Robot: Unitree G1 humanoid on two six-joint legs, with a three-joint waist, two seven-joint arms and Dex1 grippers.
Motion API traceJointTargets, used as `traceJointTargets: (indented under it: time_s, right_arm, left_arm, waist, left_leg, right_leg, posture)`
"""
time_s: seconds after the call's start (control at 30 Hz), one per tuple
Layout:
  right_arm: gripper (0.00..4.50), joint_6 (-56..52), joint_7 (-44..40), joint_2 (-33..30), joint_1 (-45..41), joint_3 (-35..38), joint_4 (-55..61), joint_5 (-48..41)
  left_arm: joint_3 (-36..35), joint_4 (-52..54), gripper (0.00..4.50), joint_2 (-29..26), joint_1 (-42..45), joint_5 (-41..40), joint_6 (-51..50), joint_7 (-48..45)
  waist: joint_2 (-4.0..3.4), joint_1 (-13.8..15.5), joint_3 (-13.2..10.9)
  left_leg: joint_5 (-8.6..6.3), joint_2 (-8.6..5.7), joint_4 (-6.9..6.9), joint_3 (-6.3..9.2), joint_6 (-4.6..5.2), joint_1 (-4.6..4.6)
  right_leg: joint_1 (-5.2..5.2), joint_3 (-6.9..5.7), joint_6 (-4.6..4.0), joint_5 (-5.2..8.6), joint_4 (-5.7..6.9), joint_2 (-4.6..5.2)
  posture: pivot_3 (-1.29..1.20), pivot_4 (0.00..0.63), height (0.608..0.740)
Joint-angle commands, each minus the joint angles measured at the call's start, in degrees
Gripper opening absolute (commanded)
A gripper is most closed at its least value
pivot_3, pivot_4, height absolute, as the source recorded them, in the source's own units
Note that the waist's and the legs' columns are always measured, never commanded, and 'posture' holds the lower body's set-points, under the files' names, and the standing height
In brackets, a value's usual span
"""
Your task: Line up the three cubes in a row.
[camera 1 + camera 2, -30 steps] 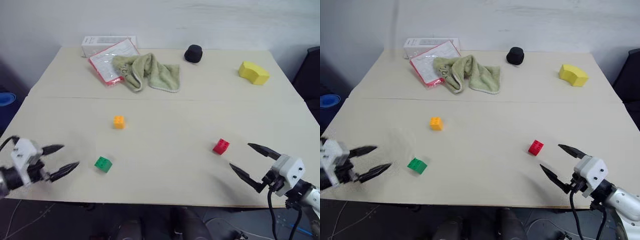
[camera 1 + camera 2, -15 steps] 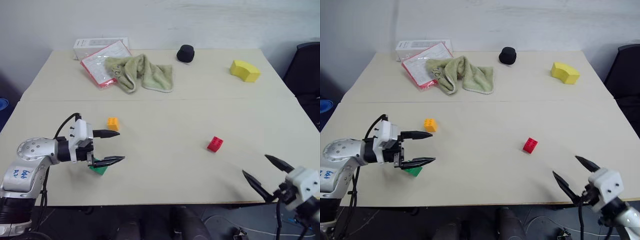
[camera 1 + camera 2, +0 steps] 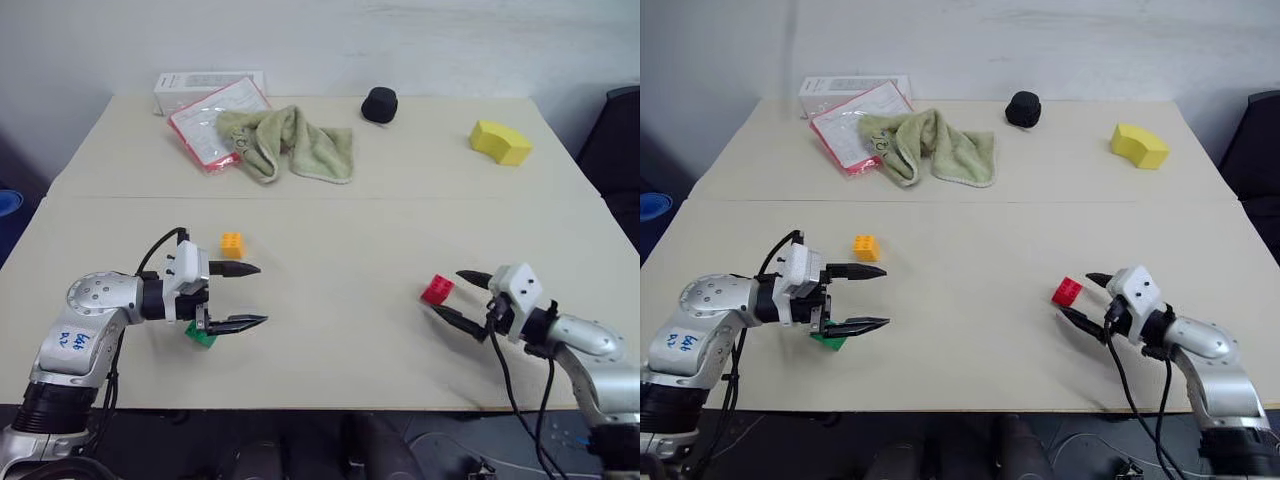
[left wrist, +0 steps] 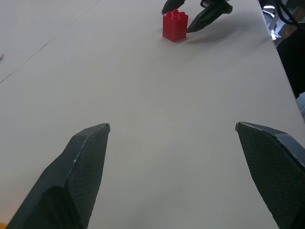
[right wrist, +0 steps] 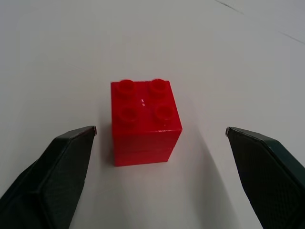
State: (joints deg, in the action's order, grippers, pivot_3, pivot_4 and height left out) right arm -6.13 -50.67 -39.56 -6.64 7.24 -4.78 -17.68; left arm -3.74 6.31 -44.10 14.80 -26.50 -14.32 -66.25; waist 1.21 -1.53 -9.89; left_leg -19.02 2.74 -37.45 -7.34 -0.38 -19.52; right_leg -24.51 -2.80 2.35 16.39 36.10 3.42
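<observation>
- Right gripper point(image 3: 455, 296): fingers spread wide on either side of the red cube point(image 3: 436, 290). The right wrist view shows clear table between each fingertip and the cube, so it grips nothing.
- Left gripper point(image 3: 254, 295): fingers wide apart and holding nothing. It points across the table point(image 3: 330, 240) toward the red cube.
- Green cube point(image 3: 201, 334): well left of the red cube. It sits right at the left gripper's lower finger point(image 3: 236, 323), partly hidden by the wrist; whether they touch cannot be told.
- Orange cube point(image 3: 232, 244): left of the red cube and farther back, just behind the left gripper's upper finger point(image 3: 234, 268).
- The cubes are well apart and not in a row.
- The left wrist view shows the red cube standing upright between the right gripper's tips. The right wrist view shows its four studs.
- The head views show a towel point(image 3: 290, 142), a black cap point(image 3: 380, 104) and a yellow block point(image 3: 502, 142) far behind the red cube.
</observation>
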Motion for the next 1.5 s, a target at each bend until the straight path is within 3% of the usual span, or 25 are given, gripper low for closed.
traceJointTargets:
  time_s: [0.03,0.23,0.27,0.43,0.7,0.8,1.03,1.17,1.33,1.5]
  right_arm:
    - [3.64,5.0,-2.5,1.1,-2.4,-0.2,-4.4,0.5]
    - [1.59,9.7,-7.6,2.6,-3.9,-1.4,-7.8,-0.1]
    - [1.43,10.7,-8.4,2.6,-4.3,-1.6,-8.4,0.0]
    - [1.44,13.1,-14.1,2.1,-7.0,-4.5,-8.5,0.1]
    - [1.44,4.0,-21.5,4.9,-17.3,-16.9,-3.3,2.2]
    - [1.44,6.9,-24.0,6.5,-22.3,-21.2,-9.0,6.0]
    - [1.44,16.4,-27.4,9.3,-28.9,-22.2,-24.0,8.8]
    - [2.82,17.2,-29.3,10.1,-29.7,-19.4,-24.5,5.0]
    - [4.48,13.1,-30.8,5.7,-24.9,-13.0,-14.9,-1.7]
    - [4.48,11.4,-29.1,0.1,-13.6,-3.0,-2.9,-8.7]
  left_arm:
    - [-1.0,2.1,4.5,-0.1,-0.4,0.3,0.7,0.7]
    - [-1.2,2.1,4.5,0.0,-1.0,0.6,1.1,1.8]
    - [-1.2,2.1,4.5,0.0,-1.1,0.6,1.1,1.8]
    - [-1.0,1.7,4.5,-0.2,-0.9,1.0,1.2,2.0]
    - [-2.5,3.8,4.5,-1.3,-4.5,0.3,0.7,1.6]
    - [-3.1,4.4,4.5,-1.3,-5.0,0.0,0.4,1.9]
    - [-4.1,4.3,4.5,-0.6,-4.7,0.6,1.3,3.5]
    - [-5.2,4.4,4.5,-1.2,-6.3,0.5,1.5,3.7]
    - [-12.5,4.7,4.5,-3.0,-9.6,-1.6,-0.7,5.4]
    - [-23.1,0.6,4.5,-7.7,-18.5,-4.2,-6.9,3.5]
  waist:
    - [0.0,-0.1,0.0]
    - [-0.01,-0.1,0.0]
    - [-0.01,-0.1,0.0]
    - [-0.02,-0.2,0.0]
    - [-0.06,-0.3,0.0]
    - [-0.06,-0.1,0.0]
    - [-0.07,-0.1,0.0]
    - [-0.09,-0.2,-0.1]
    - [-0.14,-0.2,-0.1]
    - [-0.17,-0.1,-0.1]
  left_leg:
    - [0.0,0.01,0.0,0.0,0.0,0.01]
    - [0.01,0.03,-0.01,-0.01,-0.02,0.04]
    - [0.01,0.03,-0.01,-0.01,-0.02,0.04]
    - [0.01,0.02,-0.02,-0.02,-0.02,0.05]
    - [0.04,0.08,-0.04,-0.02,-0.1,0.11]
    - [0.02,0.07,-0.13,0.0,-0.08,0.05]
    - [-0.06,0.06,-0.47,0.11,0.04,-0.21]
    - [-0.06,0.08,-0.49,0.12,0.03,-0.21]
    - [-0.07,0.11,-0.49,0.15,0.01,-0.25]
    - [-0.14,0.15,-0.43,0.27,0.01,-0.32]
  right_leg:
    - [0.0,0.0,0.0,0.0,0.0,0.0]
    - [0.01,0.01,0.0,0.0,0.06,0.0]
    - [0.01,0.01,0.0,0.0,0.06,0.0]
    - [0.01,0.01,0.0,0.0,0.07,0.01]
    - [-0.05,0.02,-0.03,0.02,0.28,0.01]
    - [-0.05,-0.02,-0.05,0.03,0.28,0.04]
    - [-0.08,-0.15,-0.05,0.03,0.3,0.1]
    - [-0.08,-0.15,-0.05,0.03,0.33,0.09]
    - [-0.13,-0.15,-0.05,0.03,0.36,0.1]
    - [-0.12,-0.26,-0.06,0.03,0.15,0.12]
  posture:
    - [0.0,0.15,0.74]
    - [0.0,0.15,0.74]
    - [0.0,0.15,0.74]
    - [0.0,0.15,0.74]
    - [0.0,0.15,0.74]
    - [0.0,0.15,0.74]
    - [0.0,0.15,0.74]
    - [0.0,0.15,0.74]
    - [0.0,0.15,0.74]
    - [0.0,0.15,0.74]
